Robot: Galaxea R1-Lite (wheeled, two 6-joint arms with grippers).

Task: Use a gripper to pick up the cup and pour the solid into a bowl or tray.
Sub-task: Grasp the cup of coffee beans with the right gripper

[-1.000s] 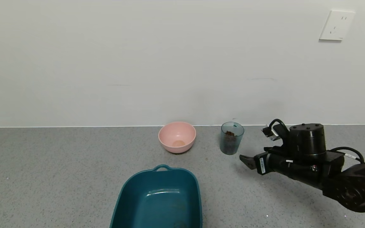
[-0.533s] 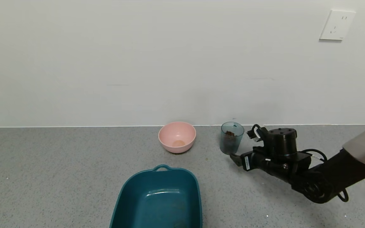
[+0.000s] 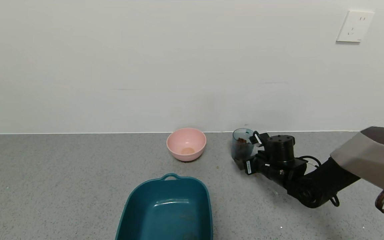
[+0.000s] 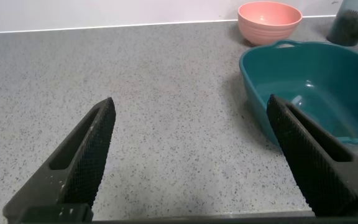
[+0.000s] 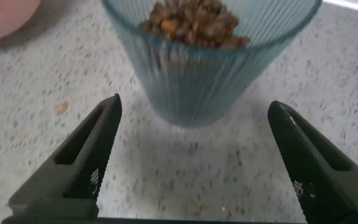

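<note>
The ribbed blue-grey cup (image 3: 241, 146) stands upright on the grey counter, right of the pink bowl (image 3: 186, 144). Dark brown pellets (image 3: 242, 140) lie inside it. My right gripper (image 3: 240, 159) is open and low at the cup's near-right side. In the right wrist view the cup (image 5: 210, 62) with the pellets (image 5: 194, 18) stands just beyond the open right gripper (image 5: 194, 107), its base level with the fingertips (image 5: 107, 118) and not touched. My left gripper (image 4: 191, 104) is open and empty over bare counter, out of the head view.
A dark teal tray with handles (image 3: 167, 210) sits at the front, near of the bowl, and shows in the left wrist view (image 4: 316, 81). The wall rises right behind the cup and bowl. The bowl also shows in the left wrist view (image 4: 269, 22).
My right gripper has moved left and away from me along the counter, from well right of the cup to right at its base. The cup, bowl and tray have not moved.
</note>
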